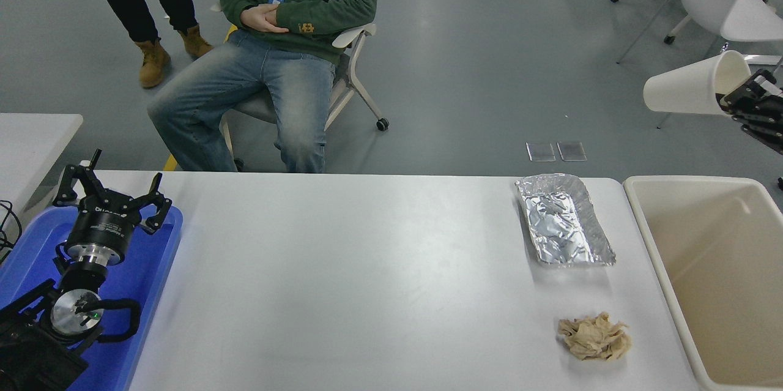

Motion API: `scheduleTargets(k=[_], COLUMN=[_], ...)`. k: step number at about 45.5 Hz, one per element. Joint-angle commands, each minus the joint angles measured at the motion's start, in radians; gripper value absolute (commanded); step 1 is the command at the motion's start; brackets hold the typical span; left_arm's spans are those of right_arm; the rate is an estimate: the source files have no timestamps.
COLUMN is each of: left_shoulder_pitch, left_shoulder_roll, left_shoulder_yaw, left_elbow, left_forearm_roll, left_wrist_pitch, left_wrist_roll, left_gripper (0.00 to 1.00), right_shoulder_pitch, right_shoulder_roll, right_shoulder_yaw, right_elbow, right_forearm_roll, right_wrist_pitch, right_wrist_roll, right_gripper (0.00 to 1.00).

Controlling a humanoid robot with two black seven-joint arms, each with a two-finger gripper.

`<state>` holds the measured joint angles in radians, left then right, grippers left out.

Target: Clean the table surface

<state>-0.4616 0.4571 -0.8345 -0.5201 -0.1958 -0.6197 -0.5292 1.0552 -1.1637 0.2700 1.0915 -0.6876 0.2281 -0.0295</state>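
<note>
Right claw [734, 100]: pinching paper cup [691, 86] by its rim, high beyond the counter's far right corner.
Bin [648, 219]: below, nearward of cup.
Counter [367, 268]: foil tray [563, 219], crumpled paper [593, 336] near right edge.
Left claw [110, 195]: spread, parked at left edge.

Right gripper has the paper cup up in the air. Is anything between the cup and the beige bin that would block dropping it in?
Nothing visible does. The paper cup, shut in the right gripper, hangs in open air above the far end of the beige bin, whose visible inside looks bare. The foil tray and crumpled brown paper lie on the table surface, off to the side.
</note>
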Motion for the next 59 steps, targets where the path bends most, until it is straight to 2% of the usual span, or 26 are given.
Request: scheduleTargets(k=[1, 24, 43, 53, 59], left_shoulder_pitch=[0.000, 0.000, 0.000, 0.000, 0.000], left_shoulder_roll=[0.000, 0.000, 0.000, 0.000, 0.000], left_shoulder_yaw=[0.000, 0.000, 0.000, 0.000, 0.000], left_elbow=[0.000, 0.000, 0.000, 0.000, 0.000], left_forearm_roll=[0.001, -0.001, -0.001, -0.001, -0.001], left_wrist_pitch=[0.000, 0.000, 0.000, 0.000, 0.000], left_wrist_roll=[0.000, 0.000, 0.000, 0.000, 0.000], left_gripper=[1.00, 1.00, 1.00, 1.00, 1.00], right_shoulder_pitch=[0.002, -0.037, -0.167, -0.211, -0.231], right_shoulder_roll=[0.076, 0.378, 0.495, 0.593, 0.628], right_shoulder_yaw=[-0.055, -0.284, -0.293, -0.426, -0.460], right_elbow=[-0.252, -0.722, -0.779, -0.869, -0.892], right_forearm_roll=[-0.067, -0.069, -0.070, -0.067, -0.061], right_wrist_pitch=[0.007, -0.012, -0.102, -0.153, -0.181], right_wrist_roll=[0.005, 0.022, 0.094, 0.164, 0.169], right_gripper=[0.00, 0.00, 0.00, 0.00, 0.00])
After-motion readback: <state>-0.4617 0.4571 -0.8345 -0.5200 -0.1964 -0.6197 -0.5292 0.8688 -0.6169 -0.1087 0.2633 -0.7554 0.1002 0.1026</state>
